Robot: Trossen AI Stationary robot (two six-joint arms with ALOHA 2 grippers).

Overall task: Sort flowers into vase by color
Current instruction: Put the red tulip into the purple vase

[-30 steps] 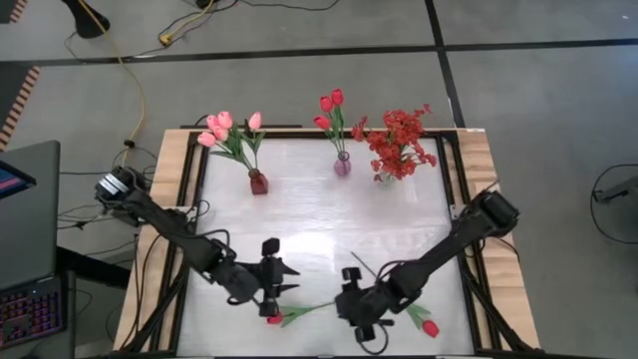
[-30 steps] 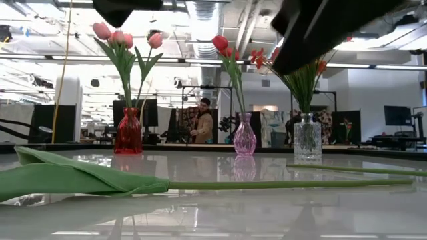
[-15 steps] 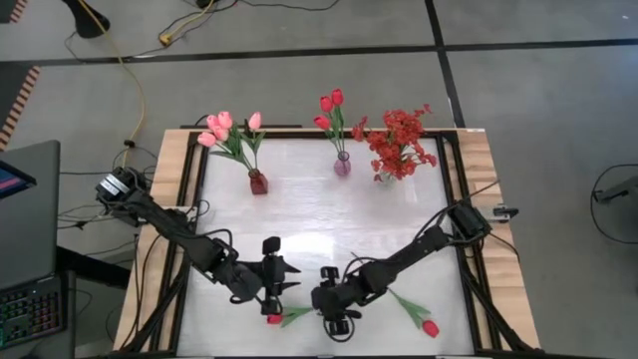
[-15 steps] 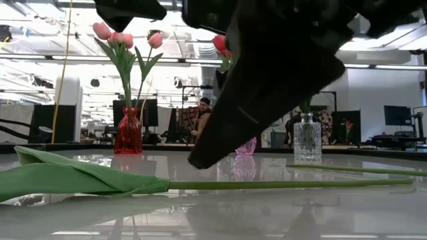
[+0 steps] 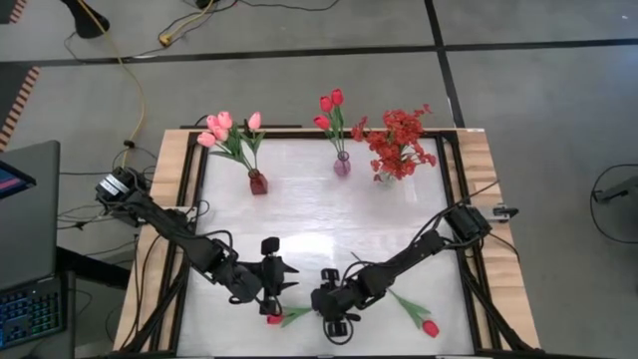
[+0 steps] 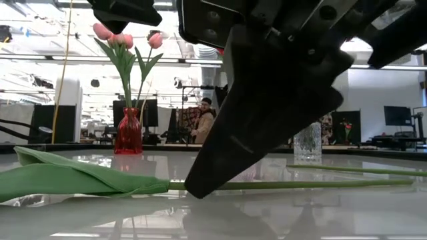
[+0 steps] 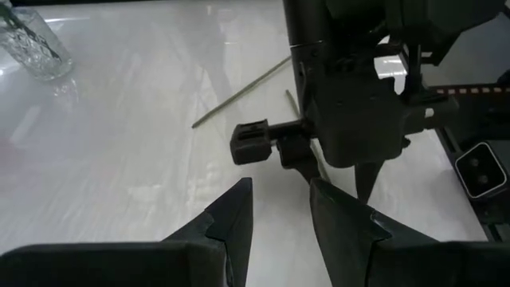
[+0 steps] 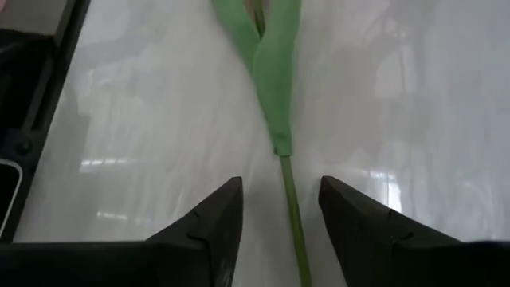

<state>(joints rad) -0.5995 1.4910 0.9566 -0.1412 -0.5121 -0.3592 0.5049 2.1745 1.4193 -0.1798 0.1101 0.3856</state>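
A red tulip (image 5: 275,319) lies near the table's front edge, its leaves (image 8: 271,72) and thin green stem (image 8: 291,207) flat on the white top. My right gripper (image 8: 280,182) is open and low over the table. One finger stands on each side of that stem, just behind the leaves. In the low view its dark finger (image 6: 220,167) reaches down to the stem (image 6: 300,183); whether it touches I cannot tell. My left gripper (image 5: 283,289) hovers just to the left, open, with nothing between its fingers (image 7: 279,199).
A second red tulip (image 5: 429,327) lies at the near right, its stem running toward the middle. At the far edge stand a red vase with pink tulips (image 5: 258,181), a purple vase with red tulips (image 5: 342,165) and a glass vase with red blossoms (image 5: 387,172).
My right gripper has come down and moved toward the table's left, from beside the second tulip to the stem of the one at the front edge, and now straddles it. The flowers have not moved.
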